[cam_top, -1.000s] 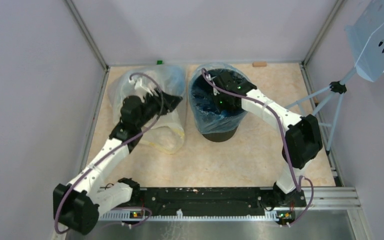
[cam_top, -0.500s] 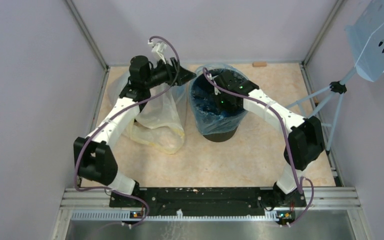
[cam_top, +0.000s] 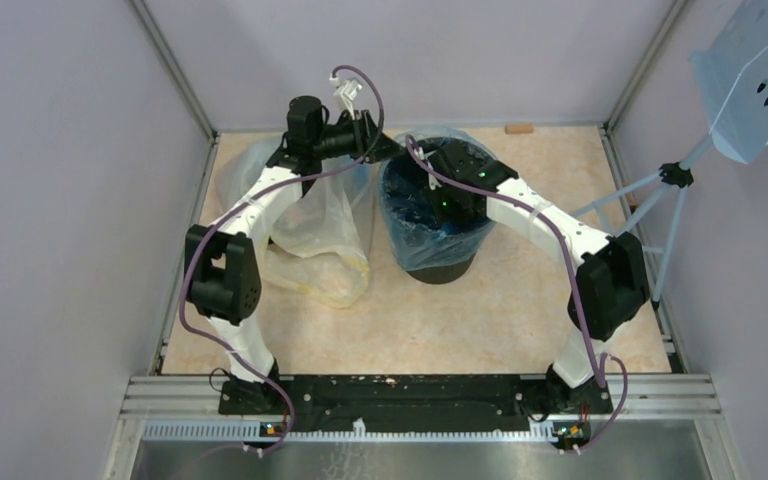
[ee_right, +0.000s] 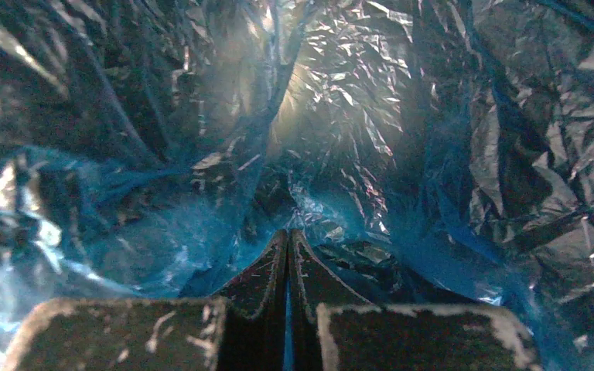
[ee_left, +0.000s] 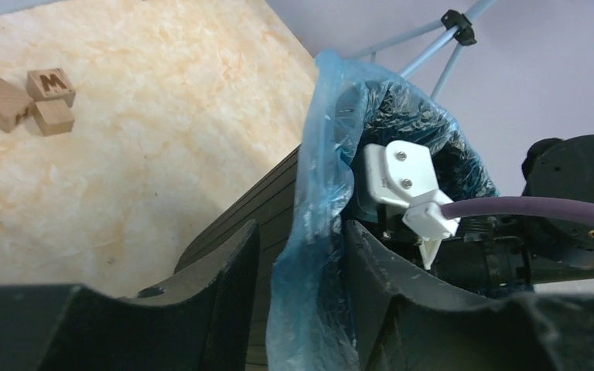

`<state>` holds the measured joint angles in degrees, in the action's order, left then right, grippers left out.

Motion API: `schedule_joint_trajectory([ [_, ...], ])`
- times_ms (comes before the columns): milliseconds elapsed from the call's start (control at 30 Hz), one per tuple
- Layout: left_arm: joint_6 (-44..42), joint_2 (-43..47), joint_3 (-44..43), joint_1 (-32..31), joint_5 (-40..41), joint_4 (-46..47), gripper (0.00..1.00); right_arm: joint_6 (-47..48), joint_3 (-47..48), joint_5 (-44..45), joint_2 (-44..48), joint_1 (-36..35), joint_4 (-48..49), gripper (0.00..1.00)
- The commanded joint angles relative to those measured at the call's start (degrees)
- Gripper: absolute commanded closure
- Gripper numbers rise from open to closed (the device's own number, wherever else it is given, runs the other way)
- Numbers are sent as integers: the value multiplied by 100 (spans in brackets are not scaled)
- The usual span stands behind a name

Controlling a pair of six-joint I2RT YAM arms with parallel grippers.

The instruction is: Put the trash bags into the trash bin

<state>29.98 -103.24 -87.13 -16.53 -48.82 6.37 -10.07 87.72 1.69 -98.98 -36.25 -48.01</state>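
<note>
The black ribbed trash bin (cam_top: 443, 270) stands at the back middle, and its wall shows in the left wrist view (ee_left: 267, 197). The blue trash bag (cam_top: 425, 245) lines it and drapes over the rim. My left gripper (cam_top: 385, 148) is at the bin's far-left rim. It is open (ee_left: 302, 232), and its jaws straddle the bag's edge (ee_left: 321, 154) and the rim without clamping. My right gripper (cam_top: 447, 203) is down inside the bin. It is shut (ee_right: 288, 236) with a thin strip of blue film (ee_right: 433, 255) between its pads.
A large clear yellowish bag (cam_top: 315, 235) lies left of the bin, under the left arm. Small wooden blocks (ee_left: 31, 100) lie near the back wall. A tripod holding a perforated blue plate (cam_top: 750, 80) stands at the right. Walls close in the left, back and right sides.
My left arm has moved toward the back and slightly right, bringing its gripper to the bin's rim. The right arm has stayed inside the bin.
</note>
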Motion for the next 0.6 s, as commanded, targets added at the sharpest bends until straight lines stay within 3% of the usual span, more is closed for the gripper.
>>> schedule_joint_trajectory([
  [0, 288, -161, -329, 30, -384, 565, 56, 82, -15, -5, 216, -49, 87, 100],
  [67, 461, -257, -349, 50, -470, 722, 74, 113, -17, -11, 226, -49, 82, 100],
  [133, 652, -299, -310, 85, -543, 926, 84, 146, -27, -41, 233, -48, 65, 100],
  [367, 1258, -434, -217, 176, -773, 1627, 100, 257, -92, -146, 316, -53, -27, 100],
  [567, 1204, -567, -262, 194, -590, 1224, 100, 318, -222, -477, 396, -98, -41, 100],
])
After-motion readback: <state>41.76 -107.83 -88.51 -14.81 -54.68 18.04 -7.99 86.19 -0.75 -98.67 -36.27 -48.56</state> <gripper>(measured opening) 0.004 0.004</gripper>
